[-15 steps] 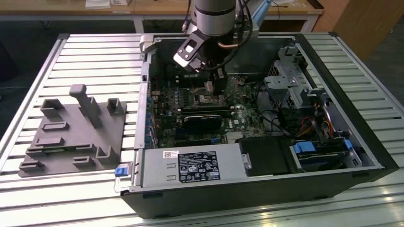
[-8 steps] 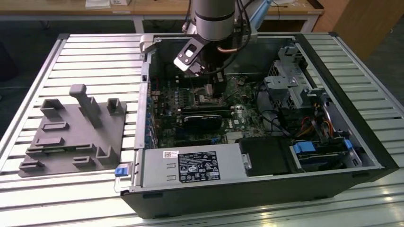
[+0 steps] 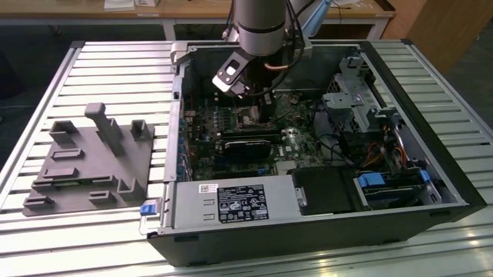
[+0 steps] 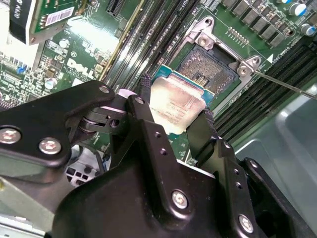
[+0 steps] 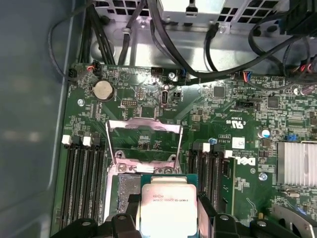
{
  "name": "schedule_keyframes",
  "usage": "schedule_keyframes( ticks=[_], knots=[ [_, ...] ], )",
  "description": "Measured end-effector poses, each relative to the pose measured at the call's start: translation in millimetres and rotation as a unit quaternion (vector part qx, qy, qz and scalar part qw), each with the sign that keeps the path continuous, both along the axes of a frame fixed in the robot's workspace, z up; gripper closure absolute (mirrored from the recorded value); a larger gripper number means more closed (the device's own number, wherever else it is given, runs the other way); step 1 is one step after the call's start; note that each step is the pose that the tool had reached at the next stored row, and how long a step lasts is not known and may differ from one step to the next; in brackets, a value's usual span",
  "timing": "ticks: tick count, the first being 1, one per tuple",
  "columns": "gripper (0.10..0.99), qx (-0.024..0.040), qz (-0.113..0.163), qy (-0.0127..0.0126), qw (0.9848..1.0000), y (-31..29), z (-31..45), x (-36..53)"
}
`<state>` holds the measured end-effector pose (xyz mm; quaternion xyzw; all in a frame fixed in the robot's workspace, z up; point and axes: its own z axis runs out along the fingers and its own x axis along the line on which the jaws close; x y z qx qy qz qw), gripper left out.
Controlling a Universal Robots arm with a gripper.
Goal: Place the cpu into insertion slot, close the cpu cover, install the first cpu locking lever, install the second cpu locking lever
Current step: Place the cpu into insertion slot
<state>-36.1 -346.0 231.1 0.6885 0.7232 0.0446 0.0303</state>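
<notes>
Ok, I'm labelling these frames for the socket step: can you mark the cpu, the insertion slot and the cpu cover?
cpu (image 4: 176, 106), second wrist view, middle of its metallic top.
insertion slot (image 4: 208, 72), second wrist view, its dark centre.
cpu cover (image 5: 143, 124), first wrist view, frame bar farthest from the cpu.

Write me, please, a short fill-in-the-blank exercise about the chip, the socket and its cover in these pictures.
1. The gripper holds the chip between its two ___.
2. The socket has no chip inside; it is ___.
3. The metal cover of the socket stands ___, not closed.
4. The grey stand lies to the exterior view's ___ of the computer case.
Missing words: fingers; empty; open; left.
</notes>
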Motion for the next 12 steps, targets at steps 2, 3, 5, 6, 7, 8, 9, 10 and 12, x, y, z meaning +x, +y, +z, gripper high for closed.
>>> schedule_keyframes(
  ticks=[2, 3, 5, 6, 7, 8, 9, 10, 12],
  knots=[
    [0.549, 0.0, 0.0, 0.0, 1.0, 0.4, -2.5, 0.0],
    [0.549, 0.0, 0.0, 0.0, 1.0, 0.6, -3.8, 0.0],
    [0.549, -0.0001, 0.0, 0.0, 1.0, 1.7, -5.7, -0.2],
    [0.549, -0.0001, 0.0, 0.0, 1.0, 2.4, -6.5, -0.4],
    [0.549, -0.0001, 0.0, 0.0, 1.0, 3.2, -7.2, -0.5],
    [0.549, 0.0, 0.0, 0.0, 1.0, 3.9, -8.0, -0.7],
    [0.549, 0.0, 0.0, 0.0, 1.0, 4.5, -8.6, -0.9],
    [0.549, 0.0, -0.001, 0.0, 1.0, 5.1, -9.2, -1.1],
    [0.549, -0.0001, -0.003, 0.0, 1.0, 6.6, -10.4, -2.1]
  ],
)
